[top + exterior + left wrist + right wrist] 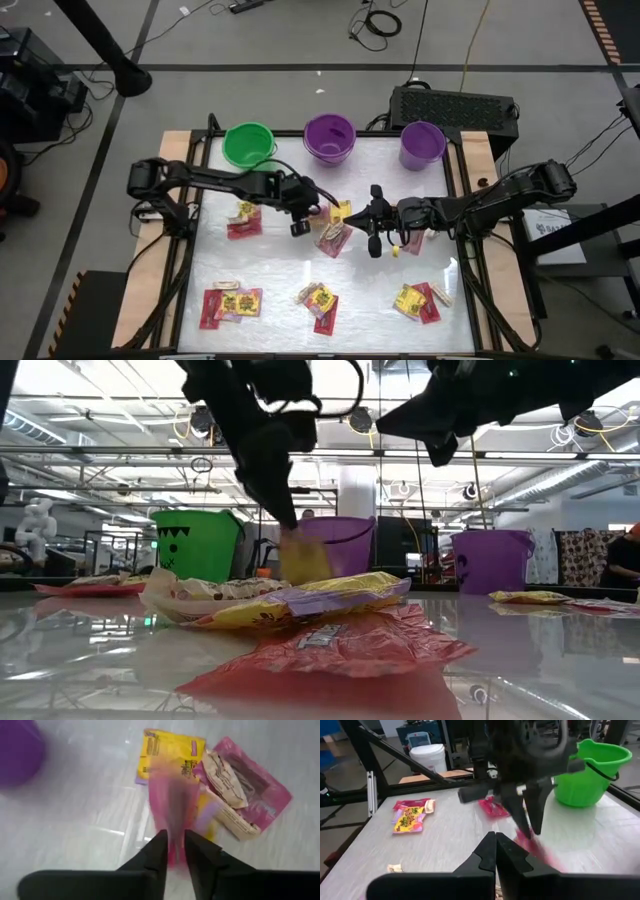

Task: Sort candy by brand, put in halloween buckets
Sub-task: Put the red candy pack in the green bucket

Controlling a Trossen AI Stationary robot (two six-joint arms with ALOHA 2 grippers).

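My left gripper (174, 837) hangs over the table's middle (322, 213), opening above a pink candy packet (172, 805). Under it a small heap lies flat on the table: a yellow packet (165, 757), a pink packet (260, 790) and a tan piece (225, 780) lying on the pink one. My right gripper (495, 844) is shut and holds nothing, just right of that heap (375, 238). The green bucket (248, 145), purple bucket (329, 138) and lavender bucket (422, 145) stand along the far edge. My left gripper has just let go of the pink packet, coming from above and pointing down. The packet falls below the fingers (532, 845), still clear of the heap; it is blurred.
More candy lies in clusters: near the left arm (243, 218), and along the near edge at left (230, 303), middle (318, 300) and right (420, 300). A yellow packet (408, 245) lies by the right gripper. A black box (455, 105) sits behind the table.
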